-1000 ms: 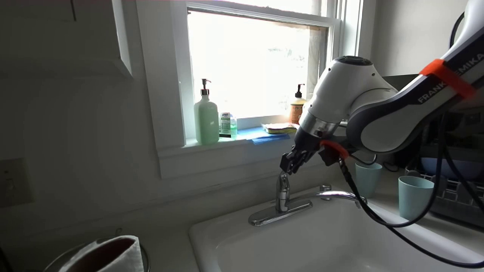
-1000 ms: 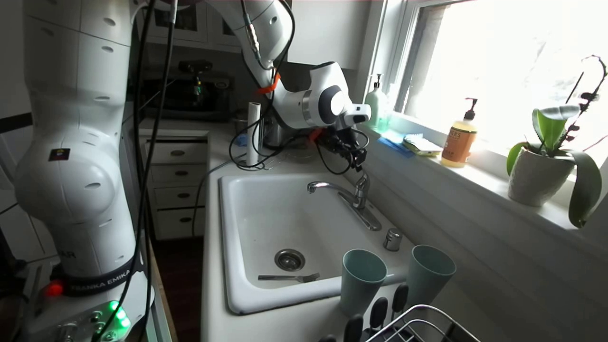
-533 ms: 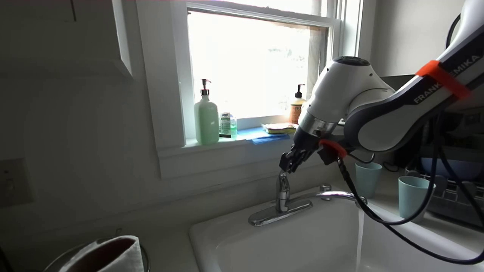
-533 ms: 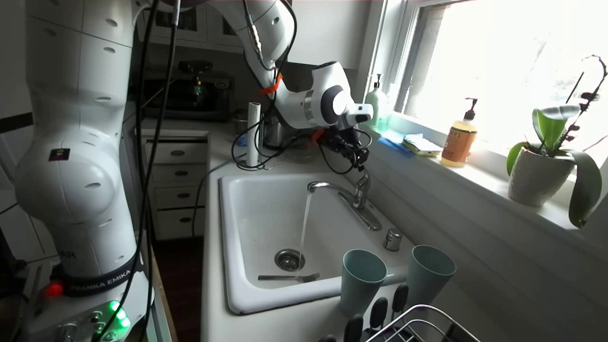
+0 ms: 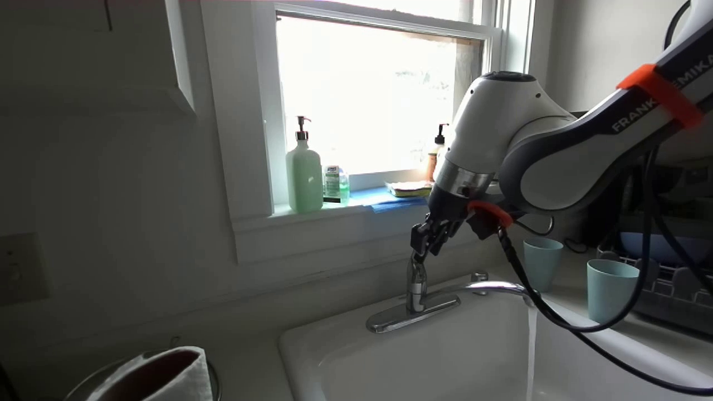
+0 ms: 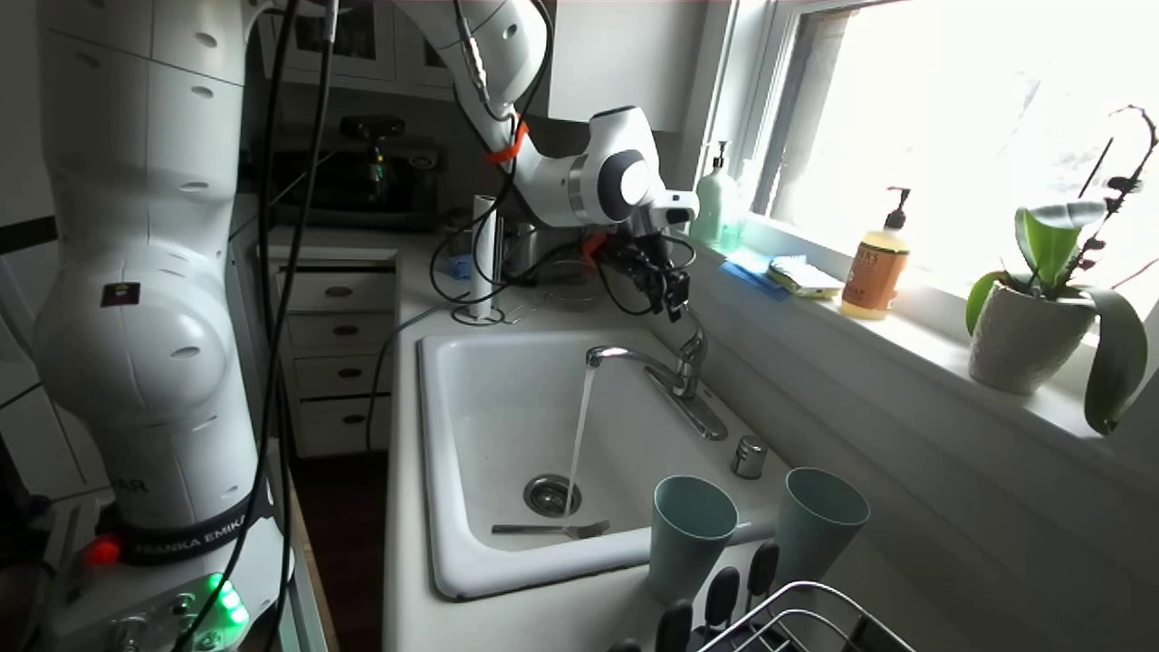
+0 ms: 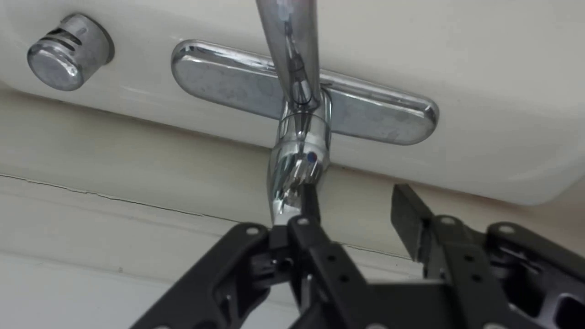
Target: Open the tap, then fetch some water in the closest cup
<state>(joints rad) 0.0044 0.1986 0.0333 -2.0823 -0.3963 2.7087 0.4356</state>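
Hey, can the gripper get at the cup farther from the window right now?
Probably yes, once it swings over from the tap's lever: the gripper is open, and the cup stands upright with its mouth uncovered. The dish rack close by may tighten one side.

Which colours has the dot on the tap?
The dot is red and blue, clearest in the wrist view.

Open air over the sink (image 6: 507,407), cut by falling water (image 6: 579,435). Tap (image 6: 689,365), its handle right at the tool (image 7: 356,205); contact hard to judge. From where I stand, slack cable (image 5: 590,332) droops in front of the outlet. Cup (image 6: 688,552) and second cup (image 6: 819,525): slim gap between; rack (image 5: 670,313) hems them in, side away from sink.
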